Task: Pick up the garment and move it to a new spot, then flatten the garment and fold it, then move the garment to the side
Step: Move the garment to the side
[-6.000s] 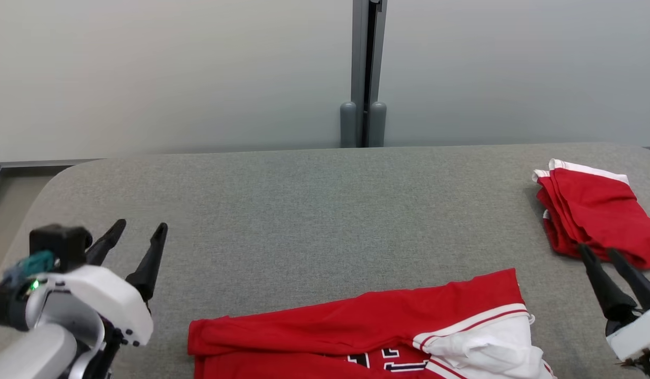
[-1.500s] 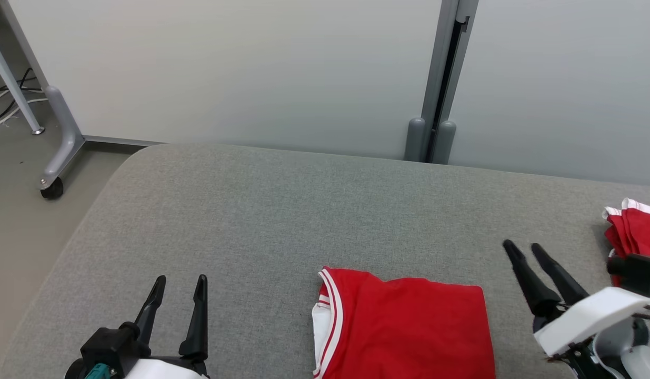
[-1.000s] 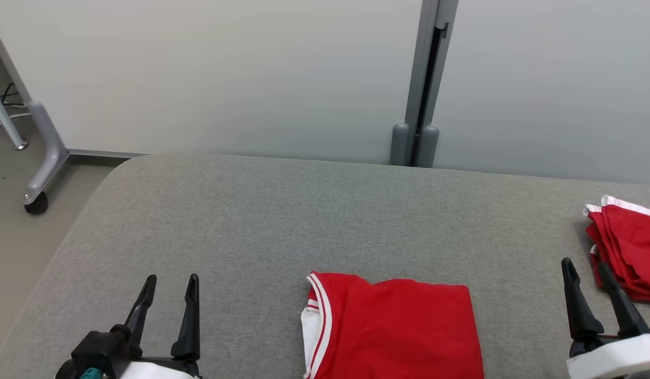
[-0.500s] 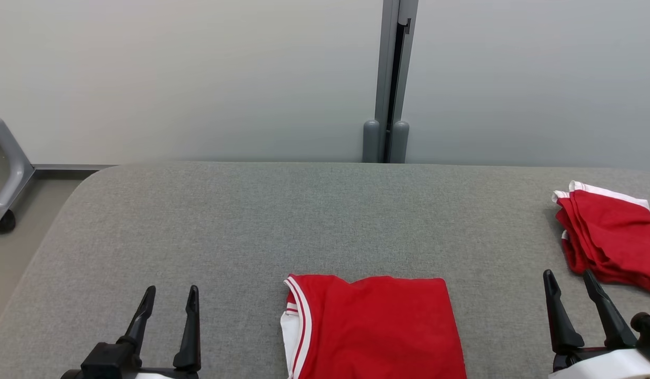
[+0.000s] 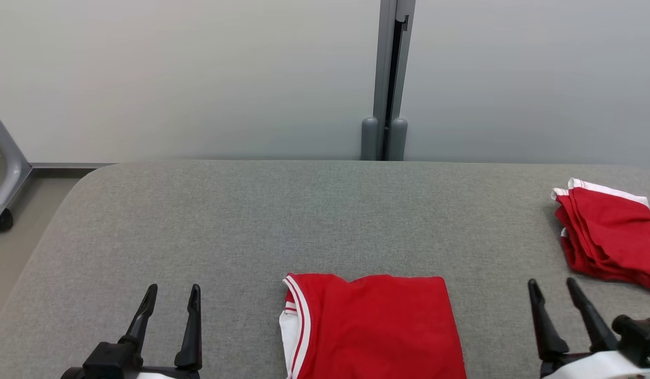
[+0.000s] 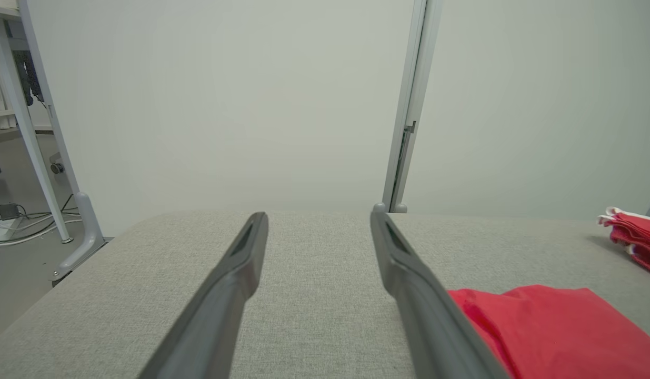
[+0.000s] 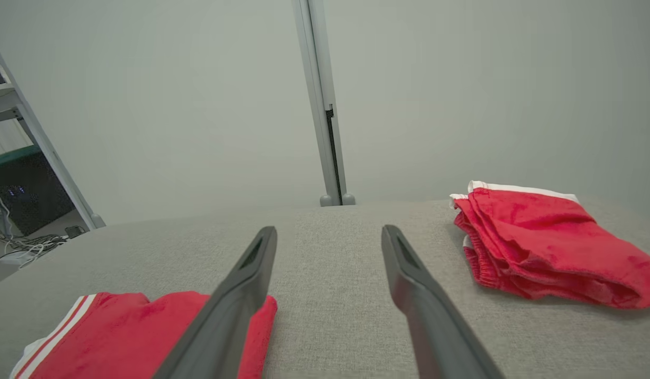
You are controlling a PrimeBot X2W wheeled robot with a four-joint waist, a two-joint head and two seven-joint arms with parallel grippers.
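Red folded garment [image 5: 377, 326] near centre, trimmed edge pointing left; long axis I can't tell. I see left gripper [image 5: 174, 287], right gripper [image 5: 551, 281] both wide, empty.

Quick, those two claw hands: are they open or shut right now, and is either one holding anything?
Left gripper: open, holding nothing.
Right gripper: open, holding nothing.
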